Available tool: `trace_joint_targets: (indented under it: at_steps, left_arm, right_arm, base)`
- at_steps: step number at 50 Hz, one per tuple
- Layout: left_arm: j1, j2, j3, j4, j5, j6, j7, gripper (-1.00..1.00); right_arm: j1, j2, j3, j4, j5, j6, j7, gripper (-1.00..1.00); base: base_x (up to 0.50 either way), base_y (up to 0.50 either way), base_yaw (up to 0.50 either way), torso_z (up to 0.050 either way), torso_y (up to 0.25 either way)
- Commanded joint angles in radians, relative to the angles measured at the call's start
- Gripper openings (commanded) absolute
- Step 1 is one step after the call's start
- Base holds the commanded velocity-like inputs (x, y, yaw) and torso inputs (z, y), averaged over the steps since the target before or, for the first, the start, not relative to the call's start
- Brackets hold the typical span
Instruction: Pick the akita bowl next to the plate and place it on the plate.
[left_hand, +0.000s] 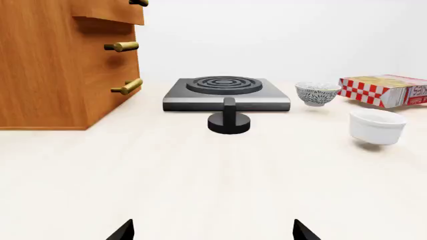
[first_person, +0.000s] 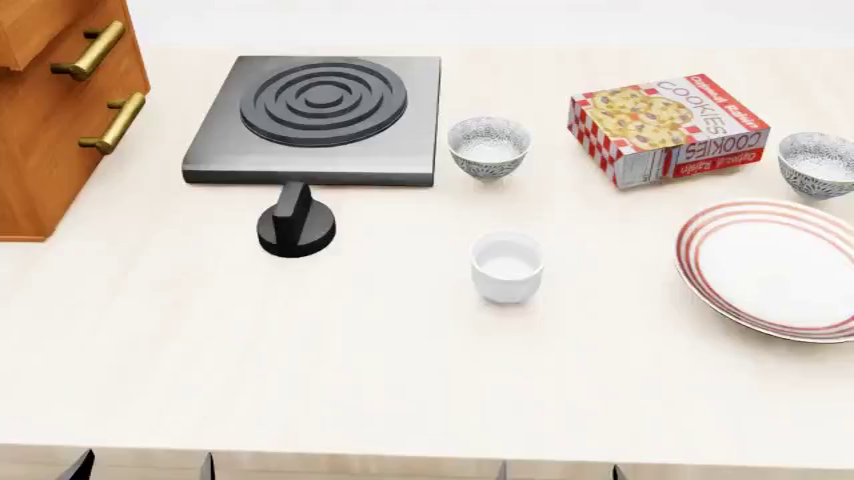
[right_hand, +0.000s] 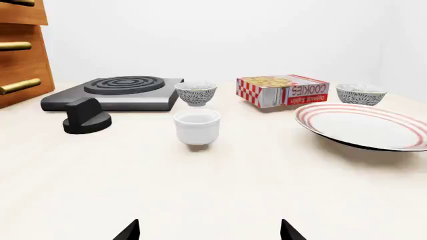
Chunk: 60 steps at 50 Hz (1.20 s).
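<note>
White cup (first_person: 507, 266), box (first_person: 669, 127) reading "COOKIES"

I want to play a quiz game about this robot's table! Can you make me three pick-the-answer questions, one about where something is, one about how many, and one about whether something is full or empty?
1. Which speckled bowl sits next to the plate?
A. the one at the far right, past the cookie box
B. the one beside the stove
C. one on top of the drawers

2. How many speckled bowls are on the table?
A. one
B. two
C. four

3. What is on the plate now?
A. a bowl
B. the white cup
C. nothing

Answers:
1 A: the akita bowl stands just behind the plate, right of the cookie box.
2 B: that one plus the other bowl by the stove.
3 C: its white middle is bare; the white cup stands apart on the table.
</note>
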Motion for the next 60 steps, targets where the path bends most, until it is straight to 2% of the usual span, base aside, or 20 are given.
trace_joint_targets:
  at_steps: [1, 15, 18, 22, 29, 31, 39, 43, 50, 53, 60]
  left_arm:
    - [-0.001, -0.016, 0.018, 0.001, -0.019, 0.0, -0.015, 1.0]
    - [-0.004, -0.053, 0.058, 0.011, -0.057, -0.017, -0.066, 1.0]
    - [-0.002, -0.048, 0.038, 0.025, -0.132, -0.029, -0.051, 1.0]
    - [0.001, -0.058, 0.055, 0.031, -0.117, -0.026, -0.066, 1.0]
    - [-0.001, -0.085, 0.034, 0.169, -0.218, -0.215, -0.07, 1.0]
    - [-0.001, -0.098, 0.037, 0.185, -0.21, -0.215, -0.074, 1.0]
    - [-0.093, -0.159, -0.123, 0.249, -0.357, -0.347, -0.109, 1.0]
    - [-0.125, -0.184, -0.195, 0.188, -0.4, -0.33, -0.101, 1.0]
    - [-0.151, -0.204, -0.208, 0.113, -0.393, -0.276, -0.076, 1.0]
    - [-0.156, -0.199, -0.197, 0.086, -0.349, -0.234, -0.094, 1.0]
    - [-0.157, -0.196, -0.207, 0.078, -0.365, -0.222, -0.094, 1.0]
  right_arm:
    - [-0.003, 0.018, -0.032, -0.005, 0.0, 0.009, 0.017, 1.0]
    - [0.0, 0.054, -0.067, -0.007, 0.049, 0.024, 0.053, 1.0]
    - [-0.001, 0.059, -0.071, -0.011, 0.055, 0.025, 0.058, 1.0]
    - [-0.001, 0.065, -0.078, -0.01, 0.06, 0.023, 0.066, 1.0]
    - [-0.015, 0.076, -0.077, -0.053, 0.093, 0.045, 0.071, 1.0]
    - [-0.019, 0.081, -0.079, -0.079, 0.096, 0.065, 0.076, 1.0]
    - [-0.023, 0.104, -0.086, -0.389, 0.161, 0.306, 0.092, 1.0]
    - [0.008, 0.119, -0.067, -0.541, 0.218, 0.455, 0.111, 1.0]
    - [0.101, 0.129, -0.026, -0.695, 0.305, 0.646, 0.157, 1.0]
    - [0.151, 0.156, -0.057, -0.747, 0.281, 0.726, 0.185, 1.0]
    - [0.259, 0.175, -0.07, -0.836, 0.319, 0.866, 0.196, 1.0]
  base:
    - [0.0, 0.0, 0.0, 0.0, 0.0]
    - [0.0, 0.0, 0.0, 0.0, 0.0]
    - [0.0, 0.0, 0.0, 0.0, 0.0]
    - [0.0, 0.0, 0.0, 0.0, 0.0]
    - [0.0, 0.0, 0.0, 0.0, 0.0]
    - [0.0, 0.0, 0.0, 0.0, 0.0]
    - [0.0, 0.0, 0.0, 0.0, 0.0]
    - [0.0, 0.0, 0.0, 0.0, 0.0]
    - [0.0, 0.0, 0.0, 0.0, 0.0]
    - [0.0, 0.0, 0.0, 0.0, 0.0]
    - [0.0, 0.0, 0.0, 0.0, 0.0]
